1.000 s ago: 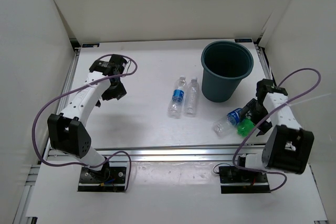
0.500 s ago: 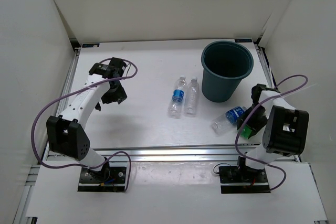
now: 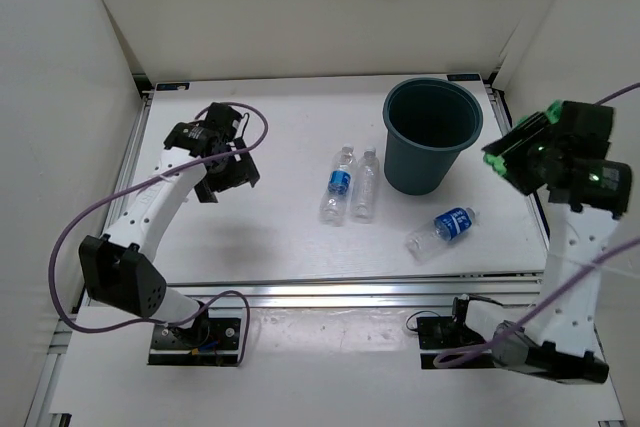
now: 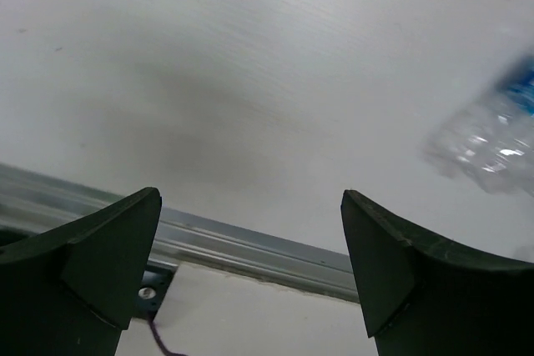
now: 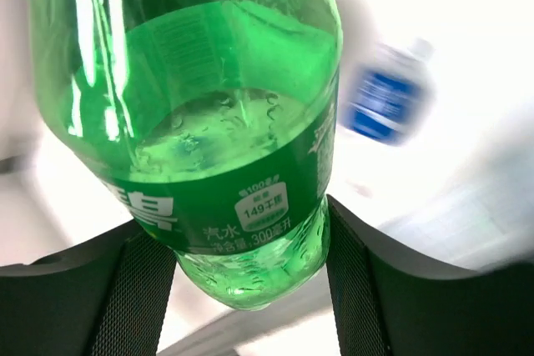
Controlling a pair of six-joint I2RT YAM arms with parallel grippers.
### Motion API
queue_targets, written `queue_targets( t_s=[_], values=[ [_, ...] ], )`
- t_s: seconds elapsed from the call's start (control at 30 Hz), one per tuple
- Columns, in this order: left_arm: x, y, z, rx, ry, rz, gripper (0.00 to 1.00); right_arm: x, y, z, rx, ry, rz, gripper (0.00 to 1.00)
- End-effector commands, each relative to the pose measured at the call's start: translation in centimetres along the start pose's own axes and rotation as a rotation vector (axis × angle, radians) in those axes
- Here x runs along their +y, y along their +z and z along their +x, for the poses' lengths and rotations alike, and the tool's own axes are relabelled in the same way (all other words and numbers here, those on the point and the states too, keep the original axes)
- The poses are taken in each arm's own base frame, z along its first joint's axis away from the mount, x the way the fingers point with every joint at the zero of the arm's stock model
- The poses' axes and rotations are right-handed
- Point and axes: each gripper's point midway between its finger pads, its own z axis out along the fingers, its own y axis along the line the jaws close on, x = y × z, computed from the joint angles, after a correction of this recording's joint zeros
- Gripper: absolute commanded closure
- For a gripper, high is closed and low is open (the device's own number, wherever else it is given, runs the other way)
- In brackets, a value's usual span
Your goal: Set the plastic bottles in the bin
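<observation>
Right hand: fingers clamped on the body of the green bottle. In the top view this hand is in the air just right of the bin, outside its rim.

The bin stands upright toward the far right of the desk.

A blue-label bottle and a plain clear bottle lie side by side left of the bin. A second blue-label bottle lies near the bin's base, on its near side.

Left hand: fingers apart, nothing between them, over the desk left of the bottles.
</observation>
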Motion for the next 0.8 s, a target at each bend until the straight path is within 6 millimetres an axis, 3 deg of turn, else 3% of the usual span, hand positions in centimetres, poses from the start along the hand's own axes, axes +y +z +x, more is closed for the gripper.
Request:
queue_targets(
  t_s=[0.0,0.03,0.07,0.1,0.13,0.17,0.2,0.23,0.33,0.4,0.43,0.47,0.53,0.6,0.63,0.67,0.7,0.77],
  values=[
    [-4.7,-2.9,-1.0,-0.053,0.026,0.276,0.0,5.6,-4.4,-1.4,-0.013,-0.073,-0.259,0.66],
    [-5.4,-2.9,-0.8,-0.037,0.049,0.292,0.0,7.2,-4.6,-2.0,-0.016,-0.108,-0.301,0.68],
    [-6.1,-3.2,-1.6,-0.052,0.046,0.304,0.0,8.5,-2.7,-3.1,0.016,-0.12,-0.286,0.68],
    [-6.9,-2.1,-1.4,-0.021,0.069,0.294,0.0,10.7,-4.1,-4.5,-0.027,-0.157,-0.339,0.68],
    [-7.7,-1.7,-1.2,-0.001,0.081,0.299,0.0,11.5,-1.6,-5.2,0.014,-0.184,-0.311,0.69],
    [-8.4,-1.8,-1.6,0.011,0.083,0.309,0.0,12.7,-1.3,-5.7,0.019,-0.194,-0.33,0.69],
    [-9.0,-0.4,-1.5,0.043,0.116,0.295,0.0,14.7,-2.1,-6.0,0.009,-0.241,-0.392,0.69],
    [-10.1,-0.5,-1.4,0.046,0.147,0.32,0.01,15.5,0.4,-6.2,0.049,-0.26,-0.373,0.67],
    [-12.7,-1.5,-2.4,-0.014,0.201,0.396,0.0,17.6,2.4,-5.2,0.117,-0.319,-0.399,0.62],
    [-13.7,-2.1,-2.0,-0.028,0.232,0.421,0.0,18.6,4.5,-4.4,0.173,-0.367,-0.417,0.54],
    [-14.0,-2.0,-1.8,-0.031,0.24,0.428,0.0,18.4,5.6,-4.0,0.208,-0.37,-0.407,0.41],
    [-14.7,-2.4,-1.7,-0.05,0.234,0.454,0.0,18.1,5.5,-3.7,0.221,-0.367,-0.396,0.31],
    [-15.8,-2.6,-0.8,-0.028,0.262,0.544,0.0,17.6,4.6,-3.5,0.213,-0.367,-0.385,0.0],
    [-17.4,-4.0,-1.1,-0.042,0.253,0.641,0.0,16.6,4.4,-3.1,0.199,-0.377,-0.372,0.0],
    [-18.3,-3.6,-1.2,-0.025,0.258,0.655,0.0,16.5,2.1,-3.4,0.145,-0.387,-0.402,0.0],
    [-18.9,-3.4,-1.2,-0.008,0.262,0.668,0.0,16.5,1.2,-4.0,0.11,-0.384,-0.419,0.0],
    [-20.0,-4.1,-1.2,0.013,0.272,0.717,0.0,16.3,-0.4,-3.9,0.083,-0.389,-0.439,0.0],
    [-21.3,-1.9,-0.2,0.093,0.305,0.726,0.0,16.0,-1.6,-4.5,0.054,-0.38,-0.453,0.0]
  ],
)
